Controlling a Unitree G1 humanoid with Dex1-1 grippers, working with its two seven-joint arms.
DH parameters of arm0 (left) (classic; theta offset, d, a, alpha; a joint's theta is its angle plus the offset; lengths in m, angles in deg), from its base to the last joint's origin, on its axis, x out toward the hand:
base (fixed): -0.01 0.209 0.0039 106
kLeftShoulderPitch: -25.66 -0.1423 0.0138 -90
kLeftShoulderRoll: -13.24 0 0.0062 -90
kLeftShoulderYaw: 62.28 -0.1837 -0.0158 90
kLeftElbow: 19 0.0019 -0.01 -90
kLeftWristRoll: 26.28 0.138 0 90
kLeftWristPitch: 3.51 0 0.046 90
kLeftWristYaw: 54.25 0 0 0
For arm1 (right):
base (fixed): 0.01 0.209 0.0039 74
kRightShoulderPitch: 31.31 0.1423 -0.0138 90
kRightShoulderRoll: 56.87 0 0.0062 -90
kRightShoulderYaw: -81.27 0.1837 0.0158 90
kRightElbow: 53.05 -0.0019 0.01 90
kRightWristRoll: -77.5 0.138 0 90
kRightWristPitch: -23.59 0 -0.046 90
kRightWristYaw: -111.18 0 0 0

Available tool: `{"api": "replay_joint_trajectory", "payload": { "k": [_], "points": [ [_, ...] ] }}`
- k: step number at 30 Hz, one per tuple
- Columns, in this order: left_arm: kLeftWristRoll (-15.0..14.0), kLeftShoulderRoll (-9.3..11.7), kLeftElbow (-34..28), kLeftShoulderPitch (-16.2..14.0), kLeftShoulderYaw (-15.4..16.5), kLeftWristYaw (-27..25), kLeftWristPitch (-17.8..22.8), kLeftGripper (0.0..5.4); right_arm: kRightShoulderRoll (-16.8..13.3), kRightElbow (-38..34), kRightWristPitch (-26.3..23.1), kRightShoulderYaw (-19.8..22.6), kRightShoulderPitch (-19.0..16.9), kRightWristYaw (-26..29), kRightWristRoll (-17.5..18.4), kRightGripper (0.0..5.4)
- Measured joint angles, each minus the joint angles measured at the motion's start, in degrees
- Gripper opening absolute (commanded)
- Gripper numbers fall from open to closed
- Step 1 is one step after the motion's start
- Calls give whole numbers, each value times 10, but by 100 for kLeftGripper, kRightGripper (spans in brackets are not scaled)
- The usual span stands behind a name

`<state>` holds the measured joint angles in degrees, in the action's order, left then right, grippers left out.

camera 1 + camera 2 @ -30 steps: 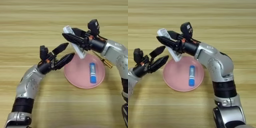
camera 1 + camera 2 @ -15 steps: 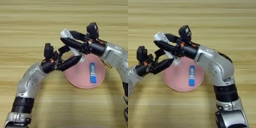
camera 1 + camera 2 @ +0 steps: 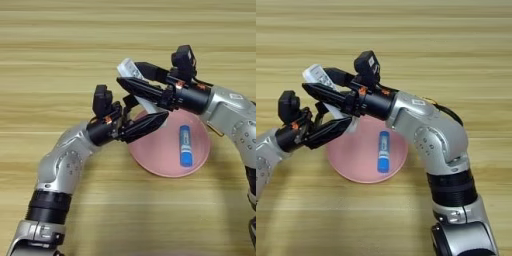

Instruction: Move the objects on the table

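Above the 10 o'clock edge of the pink plate (image 3: 155,160), both arms meet over the table (image 3: 60,60). The right gripper (image 3: 131,74) reaches in from 3 o'clock, its jaws closed on the white remote (image 3: 131,70), which is held tilted in the air with its far end pointing toward 11 o'clock. The left gripper (image 3: 147,116) comes in from 8 o'clock just below it, jaws spread around the remote's lower end; whether they touch it I cannot tell. The blue tube (image 3: 185,145) lies on the plate's right half, running from 12 to 6 o'clock, apart from both grippers.
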<state>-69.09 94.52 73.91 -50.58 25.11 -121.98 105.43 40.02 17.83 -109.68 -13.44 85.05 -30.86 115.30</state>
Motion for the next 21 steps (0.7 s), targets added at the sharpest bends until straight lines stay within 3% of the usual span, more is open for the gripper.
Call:
{"api": "replay_joint_trajectory", "payload": {
  "k": [8,21],
  "points": [
    [0,-1,6,7,-3,-15,-1,433,-3,0,0,2,0,-1,11,291],
    [2,-16,18,18,-8,-29,-11,410,-6,0,-27,25,1,-9,61,291]
  ]
}}
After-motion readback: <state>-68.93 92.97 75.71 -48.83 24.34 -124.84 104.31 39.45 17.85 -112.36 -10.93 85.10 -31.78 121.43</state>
